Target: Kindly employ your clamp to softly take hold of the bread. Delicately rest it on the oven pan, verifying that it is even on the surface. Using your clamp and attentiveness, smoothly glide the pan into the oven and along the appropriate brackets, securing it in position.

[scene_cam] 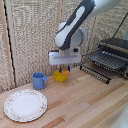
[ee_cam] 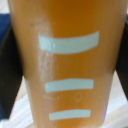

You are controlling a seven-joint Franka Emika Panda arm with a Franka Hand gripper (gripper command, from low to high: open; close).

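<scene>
My clamp (scene_cam: 63,70), a white block with short dark fingers, hangs just over the yellow bowl (scene_cam: 60,77) at the table's back. It is shut on the bread (scene_cam: 65,72), an orange-brown piece showing between the fingertips. In the wrist view the bread (ee_cam: 67,65) fills the picture, orange with three pale stripes, and dark fingers (ee_cam: 7,65) press it from both sides. I cannot tell whether the bread still touches the bowl. The oven (scene_cam: 118,46) stands at the exterior view's right. The oven pan (scene_cam: 107,60), a dark wire rack, sticks out of its front. The brackets inside are not discernible.
A blue cup (scene_cam: 39,80) stands beside the yellow bowl on the exterior view's left. A large patterned plate (scene_cam: 25,105) lies near the front left corner. The oven's open door, with its dark frame, lies folded down in front of the oven. A wicker screen closes off the back.
</scene>
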